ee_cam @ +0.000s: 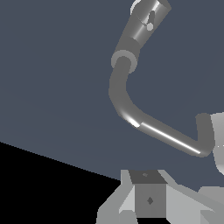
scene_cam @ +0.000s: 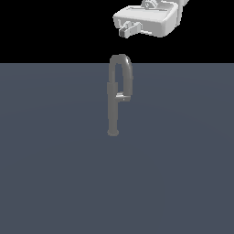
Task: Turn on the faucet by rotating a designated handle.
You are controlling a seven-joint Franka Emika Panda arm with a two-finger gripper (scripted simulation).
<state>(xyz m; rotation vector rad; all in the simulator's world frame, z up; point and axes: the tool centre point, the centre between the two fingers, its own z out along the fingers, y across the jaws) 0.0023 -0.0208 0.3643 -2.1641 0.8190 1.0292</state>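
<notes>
A grey faucet [scene_cam: 114,98] stands upright on the dark desk [scene_cam: 55,173], its short handle [scene_cam: 122,97] jutting from the post at mid-height toward the exterior view's right. The white gripper [scene_cam: 125,31] hangs above the gooseneck, well clear of it; whether its fingers are parted or closed cannot be told.

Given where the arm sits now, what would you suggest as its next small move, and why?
Probably lower the gripper toward the handle. In the exterior view the gripper hangs well above the faucet, touching nothing, while the handle sticks out sideways from the post at mid-height, so contact needs a descent first.
</notes>
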